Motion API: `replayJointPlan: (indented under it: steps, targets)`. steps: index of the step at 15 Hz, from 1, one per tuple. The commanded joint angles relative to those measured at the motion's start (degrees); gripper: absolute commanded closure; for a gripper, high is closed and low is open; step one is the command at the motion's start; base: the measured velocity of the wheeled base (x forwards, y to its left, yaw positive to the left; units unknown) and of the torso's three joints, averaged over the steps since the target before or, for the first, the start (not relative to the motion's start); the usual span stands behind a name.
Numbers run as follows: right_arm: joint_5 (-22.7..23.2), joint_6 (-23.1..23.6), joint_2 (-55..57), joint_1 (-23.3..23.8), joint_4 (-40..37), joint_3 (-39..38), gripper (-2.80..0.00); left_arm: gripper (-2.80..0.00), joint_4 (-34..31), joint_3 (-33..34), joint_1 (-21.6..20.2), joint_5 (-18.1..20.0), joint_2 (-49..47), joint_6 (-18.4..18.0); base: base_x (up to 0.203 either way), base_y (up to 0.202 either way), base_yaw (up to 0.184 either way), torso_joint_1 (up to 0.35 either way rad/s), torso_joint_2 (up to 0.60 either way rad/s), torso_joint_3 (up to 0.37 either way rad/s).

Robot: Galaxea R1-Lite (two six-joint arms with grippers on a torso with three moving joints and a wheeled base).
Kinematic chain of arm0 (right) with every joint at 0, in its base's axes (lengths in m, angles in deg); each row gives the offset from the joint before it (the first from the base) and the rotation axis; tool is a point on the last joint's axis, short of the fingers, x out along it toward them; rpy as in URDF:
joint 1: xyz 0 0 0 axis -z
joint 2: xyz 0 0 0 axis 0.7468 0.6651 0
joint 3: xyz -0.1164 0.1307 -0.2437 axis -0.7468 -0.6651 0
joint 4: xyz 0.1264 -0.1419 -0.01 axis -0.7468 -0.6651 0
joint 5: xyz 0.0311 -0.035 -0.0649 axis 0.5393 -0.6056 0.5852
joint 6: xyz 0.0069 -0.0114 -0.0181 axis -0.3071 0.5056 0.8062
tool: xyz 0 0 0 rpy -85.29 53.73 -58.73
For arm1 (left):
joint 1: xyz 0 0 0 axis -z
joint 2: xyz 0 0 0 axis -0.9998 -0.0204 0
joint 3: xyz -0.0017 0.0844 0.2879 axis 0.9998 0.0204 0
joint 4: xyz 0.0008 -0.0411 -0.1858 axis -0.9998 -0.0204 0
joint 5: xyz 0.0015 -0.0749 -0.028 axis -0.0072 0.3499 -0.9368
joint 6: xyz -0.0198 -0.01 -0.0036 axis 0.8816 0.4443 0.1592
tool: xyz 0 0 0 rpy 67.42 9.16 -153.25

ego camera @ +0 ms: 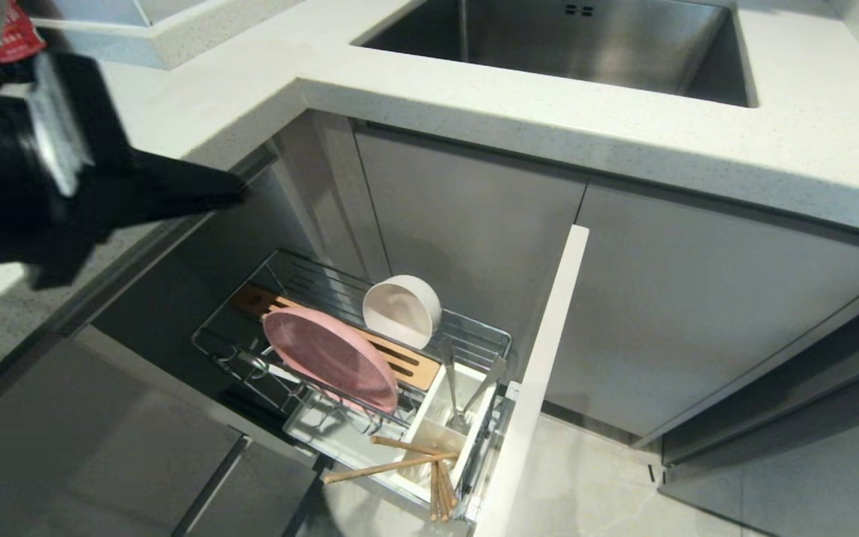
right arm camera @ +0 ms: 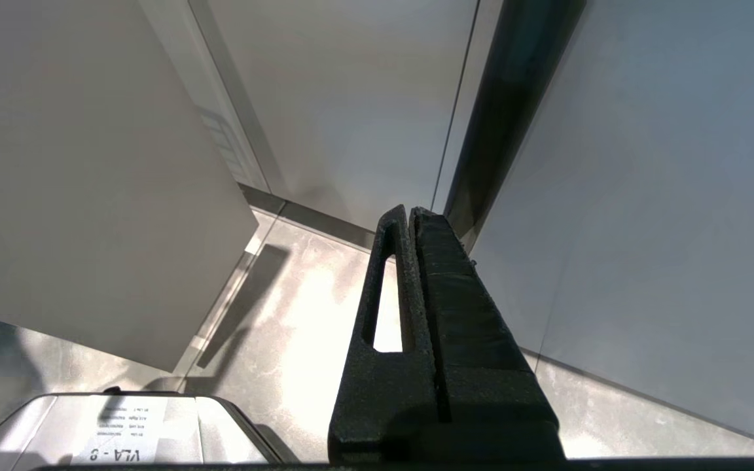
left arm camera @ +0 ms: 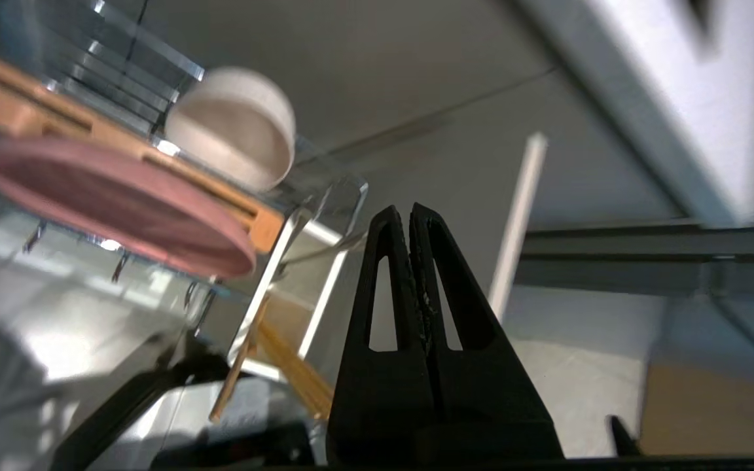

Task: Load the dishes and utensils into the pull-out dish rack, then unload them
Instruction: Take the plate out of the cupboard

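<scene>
Now the rack (ego camera: 467,335) stands pulled out, holding the plate (ego camera: 329,358) and bowl (ego camera: 402,309) on edge, spoon (ego camera: 450,388) and chopsticks (ego camera: 400,459) in its box. Left gripper (left arm camera: 410,212), fingers closed and empty, hangs above the rack; right gripper (right arm camera: 410,212) is closed too.

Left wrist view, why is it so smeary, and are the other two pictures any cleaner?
Left wrist view: motion blur streaks the pink plate, the cream bowl and the rack wires, with glare on the chrome; only the shut left gripper is crisp. Head view: the rack is sharp, the left arm near the lens a blurred dark mass. Right wrist view: sharp, with the floor washed out.
</scene>
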Motion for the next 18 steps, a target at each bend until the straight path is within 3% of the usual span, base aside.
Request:
replayJointPlan:
  steps: [1, 3, 6, 7, 9, 14, 18]
  targets:
    - [0.01, -0.01, 0.02, -0.01, 0.01, 0.0, 0.0, 0.0, -0.42, 0.85, 4.09, -7.46, -8.18, 1.98, 0.0, 0.0, 0.0, 0.0, 0.0, 0.0]
    - [0.01, 0.03, 0.02, -0.01, 0.01, 0.0, 0.0, 0.0, -1.55, 1.47, 6.28, -16.34, -14.95, 4.89, 0.0, 0.0, 0.0, 0.0, 0.0, 0.0]
    - [0.01, 0.06, 0.02, -0.01, -0.05, 0.0, 0.0, 0.0, -6.44, 0.83, 6.62, -23.34, -22.4, 10.91, 0.0, 0.0, 0.0, 0.0, 0.0, 0.0]
    - [0.01, 0.08, 0.02, -0.01, 0.02, 0.0, 0.0, -2.8, -8.09, 0.4, 6.02, -25.83, -24.19, 12.58, 0.0, 0.0, 0.0, 0.0, 0.0, 0.0]
    - [0.01, -0.01, 0.02, -0.01, 0.02, 0.0, 0.0, -2.8, -10.88, -1.13, 5.62, -28.45, -26.57, 16.05, 0.0, 0.0, 0.0, 0.0, 0.0, 0.0]
    - [0.01, 0.08, 0.02, -0.01, 0.02, 0.0, 0.0, -2.8, -13.53, -3.5, 3.37, -28.6, -29.0, 20.07, 0.0, 0.0, 0.0, 0.0, 0.0, 0.0]
    - [0.01, 0.08, 0.02, -0.01, 0.01, 0.0, 0.0, -2.8, -13.38, -5.51, 0.94, -29.61, -32.38, 26.34, 0.0, 0.0, 0.0, 0.0, 0.0, 0.0]
